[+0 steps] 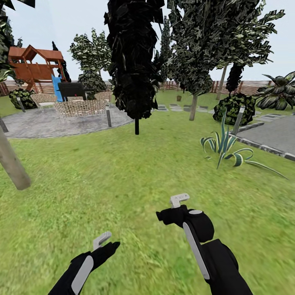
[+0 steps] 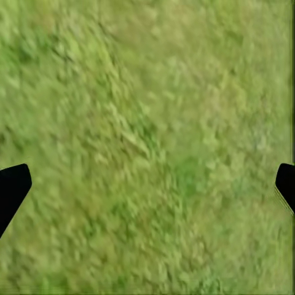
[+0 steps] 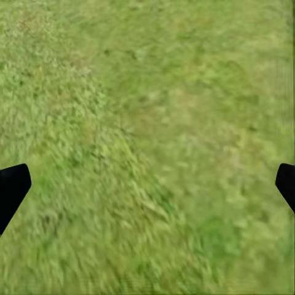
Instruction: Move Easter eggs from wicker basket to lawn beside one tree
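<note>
**Out on the grass, both arms empty and the search was on**

Across the lawn (image 1: 123, 172) the robot was travelling, and what a wide stretch of green it had to cover! The left gripper (image 1: 107, 241) hung low over the grass, and its wrist camera caught both fingertips (image 2: 13, 187) far apart at the picture's edges with nothing between them but turf. Same story for the right gripper (image 3: 147, 190): fingers spread wide, nothing carried.

No eggs and no wicker basket could be spotted near the arms. A small brown object (image 1: 179, 98) sat far off by the fence (image 1: 246, 87), too tiny to call. At the left edge leaned a thick pale trunk (image 1: 12, 162), the tree worth remembering for the drop-off. A slim dark tree (image 1: 136, 123) stood dead ahead, a spiky striped plant (image 1: 223, 145) to the right.

Best play, by my reckoning: keep the arms tucked low, steer round that dark stem, and scan steadily until the basket appears.
</note>
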You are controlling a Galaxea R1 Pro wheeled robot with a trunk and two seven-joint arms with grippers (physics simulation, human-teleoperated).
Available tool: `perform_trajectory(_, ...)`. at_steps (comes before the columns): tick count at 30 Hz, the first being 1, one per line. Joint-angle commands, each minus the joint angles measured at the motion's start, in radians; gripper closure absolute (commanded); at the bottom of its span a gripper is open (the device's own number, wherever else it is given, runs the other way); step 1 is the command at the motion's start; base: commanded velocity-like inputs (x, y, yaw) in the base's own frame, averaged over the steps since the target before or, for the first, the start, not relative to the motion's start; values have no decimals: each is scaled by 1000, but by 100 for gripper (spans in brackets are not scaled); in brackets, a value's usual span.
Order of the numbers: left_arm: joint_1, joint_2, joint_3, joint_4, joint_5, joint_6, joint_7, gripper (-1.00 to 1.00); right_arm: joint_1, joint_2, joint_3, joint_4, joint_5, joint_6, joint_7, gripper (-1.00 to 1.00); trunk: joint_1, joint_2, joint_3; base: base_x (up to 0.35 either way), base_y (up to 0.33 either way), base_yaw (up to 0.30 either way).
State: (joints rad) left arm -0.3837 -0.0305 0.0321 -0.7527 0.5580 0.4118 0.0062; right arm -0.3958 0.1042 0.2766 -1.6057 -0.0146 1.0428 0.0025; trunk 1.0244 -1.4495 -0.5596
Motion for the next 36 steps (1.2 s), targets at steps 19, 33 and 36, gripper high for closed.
perform_trajectory(19,0,-11,-2,-2,-3,6,1,-100,-58,15,-39,15,-2,-13,-4,-100,1,-1,-1,334,0,0)
perform_trajectory(33,0,-17,-9,2,-2,7,4,-100,-65,14,-32,-5,-2,-27,-4,-100,1,-1,-1,334,0,-156)
perform_trajectory(36,0,-17,-9,3,-2,8,5,-100,-65,14,-31,-5,-1,-28,-4,-100,1,-1,-1,333,0,-261)
